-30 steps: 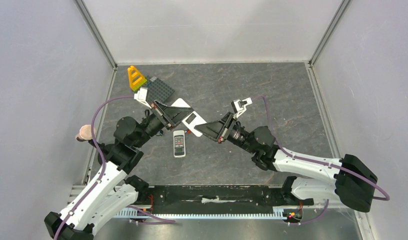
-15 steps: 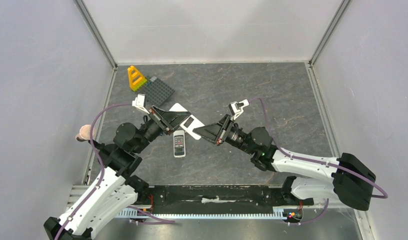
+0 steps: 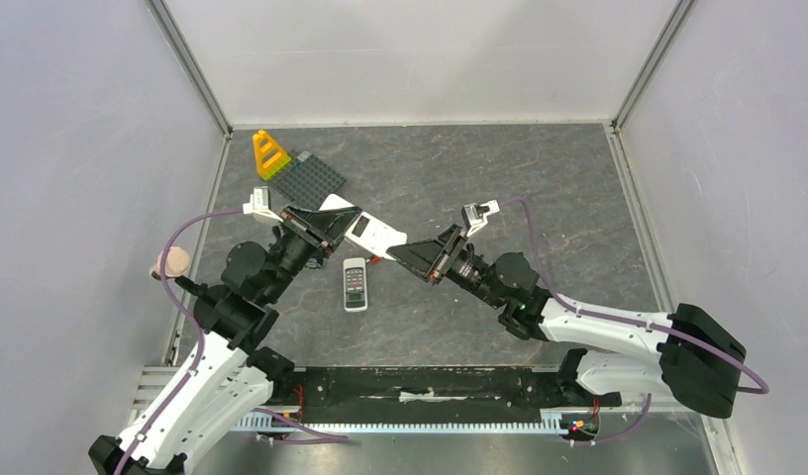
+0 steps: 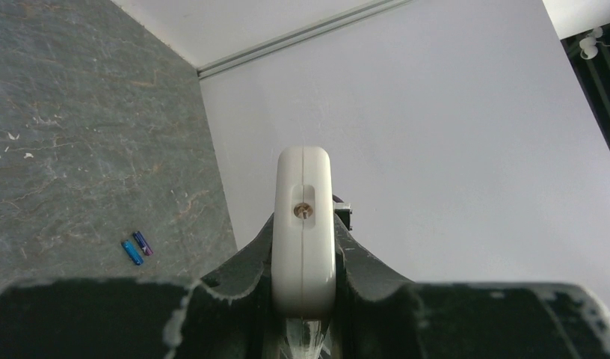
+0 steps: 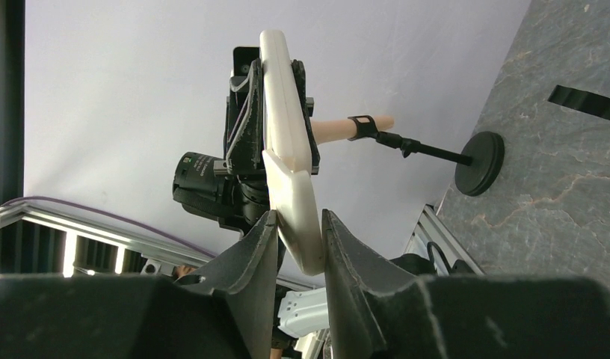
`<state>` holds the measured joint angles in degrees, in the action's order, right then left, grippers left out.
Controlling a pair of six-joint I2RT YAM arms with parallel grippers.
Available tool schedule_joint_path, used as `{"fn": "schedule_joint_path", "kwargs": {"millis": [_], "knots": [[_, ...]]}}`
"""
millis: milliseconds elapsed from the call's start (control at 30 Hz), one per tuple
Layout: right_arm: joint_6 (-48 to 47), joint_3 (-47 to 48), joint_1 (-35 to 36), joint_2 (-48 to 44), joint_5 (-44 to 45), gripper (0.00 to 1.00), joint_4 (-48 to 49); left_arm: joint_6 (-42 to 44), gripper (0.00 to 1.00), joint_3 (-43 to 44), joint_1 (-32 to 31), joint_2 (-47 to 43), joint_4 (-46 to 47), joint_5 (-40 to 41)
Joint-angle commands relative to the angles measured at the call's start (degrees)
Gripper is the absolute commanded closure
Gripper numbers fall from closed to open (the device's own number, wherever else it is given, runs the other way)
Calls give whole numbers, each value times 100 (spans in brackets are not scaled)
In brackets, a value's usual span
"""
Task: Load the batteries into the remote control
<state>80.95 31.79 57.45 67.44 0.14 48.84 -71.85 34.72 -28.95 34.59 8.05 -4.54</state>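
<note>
Two remotes. White remote (image 3: 375, 235) held aloft: my left pincer (image 3: 341, 223) clamped on one end, my right pincer (image 5: 300, 228) part open around the other. Small grey remote (image 3: 354, 284) on the table (image 3: 539, 188) beneath it. Two blue-purple batteries (image 4: 137, 247) lie side by side on the table, well apart from the white remote.

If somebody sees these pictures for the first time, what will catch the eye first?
First the white remote, held in the air above the middle of the table between both arms: the left fingers clamp one end and the right fingers stand part open around the other. Below it a smaller remote lies flat, and a bright yellow block stands near the far left corner.
</note>
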Motion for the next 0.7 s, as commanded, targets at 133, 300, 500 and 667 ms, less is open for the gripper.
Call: {"fn": "schedule_joint_path", "kwargs": {"millis": [133, 300, 500, 667], "knots": [[-58, 5, -19, -2, 178, 80, -204, 267, 98, 263, 10, 80, 267, -52], [-106, 23, -15, -71, 174, 82, -389, 1212, 98, 641, 5, 292, -518, -71], [-317, -86, -15, -488, 255, 83, -755, 1998, 98, 847, 12, 463, -967, -27], [-800, -50, -78, -1019, 502, 84, -1939, 2606, 98, 913, 7, 617, -1159, -131]]}}
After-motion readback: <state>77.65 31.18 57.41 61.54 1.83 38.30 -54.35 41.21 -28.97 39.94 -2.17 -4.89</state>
